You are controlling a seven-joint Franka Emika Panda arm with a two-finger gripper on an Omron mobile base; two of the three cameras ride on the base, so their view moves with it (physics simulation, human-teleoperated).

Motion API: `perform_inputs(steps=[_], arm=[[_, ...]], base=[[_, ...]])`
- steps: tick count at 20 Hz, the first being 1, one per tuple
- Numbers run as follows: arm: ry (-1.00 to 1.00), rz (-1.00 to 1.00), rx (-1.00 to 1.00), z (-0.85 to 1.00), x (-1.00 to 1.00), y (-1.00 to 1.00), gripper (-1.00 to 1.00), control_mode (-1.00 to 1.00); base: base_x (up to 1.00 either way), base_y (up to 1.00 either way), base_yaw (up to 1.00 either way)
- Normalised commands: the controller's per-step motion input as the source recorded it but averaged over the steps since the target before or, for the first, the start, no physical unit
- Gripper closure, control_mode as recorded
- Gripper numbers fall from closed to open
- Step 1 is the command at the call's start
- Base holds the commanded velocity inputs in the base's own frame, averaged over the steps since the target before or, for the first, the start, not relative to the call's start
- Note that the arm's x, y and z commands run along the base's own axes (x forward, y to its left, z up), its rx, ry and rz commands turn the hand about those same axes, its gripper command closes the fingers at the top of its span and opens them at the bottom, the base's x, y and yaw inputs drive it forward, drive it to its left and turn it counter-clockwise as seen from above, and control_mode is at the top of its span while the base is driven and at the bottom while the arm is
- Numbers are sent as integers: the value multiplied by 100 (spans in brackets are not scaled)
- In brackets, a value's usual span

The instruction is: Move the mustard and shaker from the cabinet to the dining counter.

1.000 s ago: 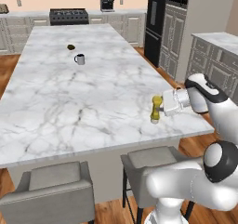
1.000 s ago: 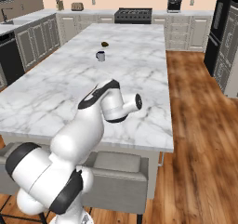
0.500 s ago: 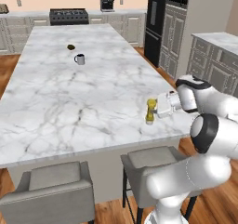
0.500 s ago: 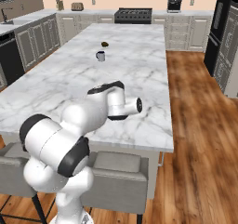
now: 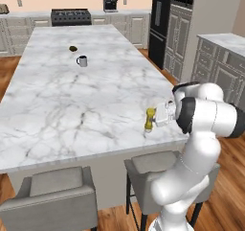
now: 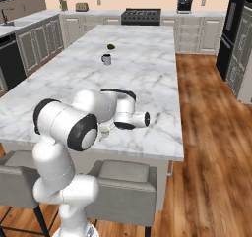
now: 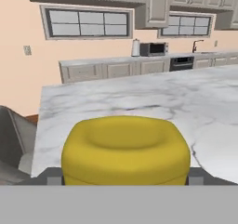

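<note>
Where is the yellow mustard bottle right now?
In the left base view the mustard is held in the gripper above the dining counter, near its front right edge, far from the mug.

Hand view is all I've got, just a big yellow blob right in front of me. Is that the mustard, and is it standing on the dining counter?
Observer: It's the mustard, but it isn't standing there. In the left base view the mustard is above the dining counter, near the edge closest to the stools.
Operator: Okay, am I holding it or not?
Observer: You are; the gripper has the bottle between its jaws.
Operator: Anything else on that counter I should know about?
Observer: A grey mug stands far up the counter, with a small dark object just beyond it, both well away from the bottle.
</note>
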Motion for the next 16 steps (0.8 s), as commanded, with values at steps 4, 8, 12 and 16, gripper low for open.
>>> perform_inputs(steps=[4, 8, 12, 16], arm=[[0, 1, 2, -38, 46, 0, 100, -100], [0, 0, 0, -19, 56, 0, 100, -100], [0, 0, 0, -15, 62, 0, 100, -100], [-8, 0, 0, -9, 34, 7, 100, -100]], base=[[0, 0, 0], [0, 0, 0], [0, 0, 0], [0, 0, 0]])
